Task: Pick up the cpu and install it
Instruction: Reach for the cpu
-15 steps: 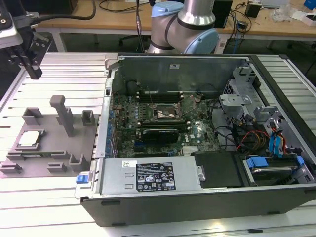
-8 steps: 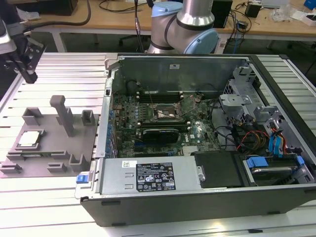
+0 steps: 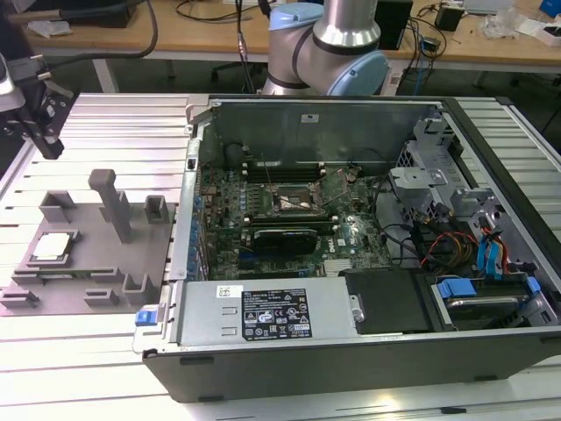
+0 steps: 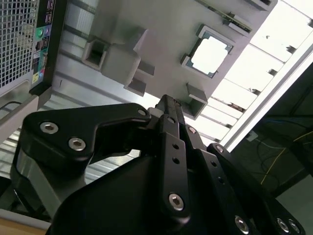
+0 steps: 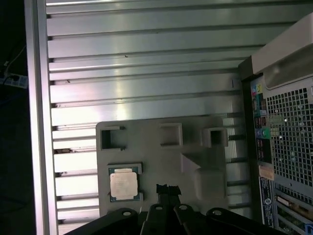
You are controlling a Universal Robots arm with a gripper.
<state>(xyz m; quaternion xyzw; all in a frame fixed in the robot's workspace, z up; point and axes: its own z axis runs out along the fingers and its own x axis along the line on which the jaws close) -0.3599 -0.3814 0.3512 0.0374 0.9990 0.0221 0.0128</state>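
The end effector (image 3: 53, 147) hangs above the grey fixture tray (image 3: 96, 254), over the tray's edge at the exterior view's left, fingers pointing down; in both wrist views its fingertips (image 5: 167, 188) look drawn together with nothing between them, so it is clenched and carrying nothing. The cpu (image 3: 51, 246) lies flat in a shallow corner pocket of the tray, at the tray's end away from the open computer case (image 3: 368, 263), well below the fingers and apart from them. In the first wrist view the cpu (image 5: 123, 185) sits off to one side of the fingertip line, not under it, so by my judgement the end effector is not centred over it. The chip is close to square, so it has no real long axis; its edges run parallel to the tray's edges. It shows a pale silvery lid with a darker greenish border; in the second wrist view the lid (image 4: 211, 55) glares nearly white. The tray rests on the slatted metal desk (image 3: 88, 360), with its upright posts nearer the case than the cpu.
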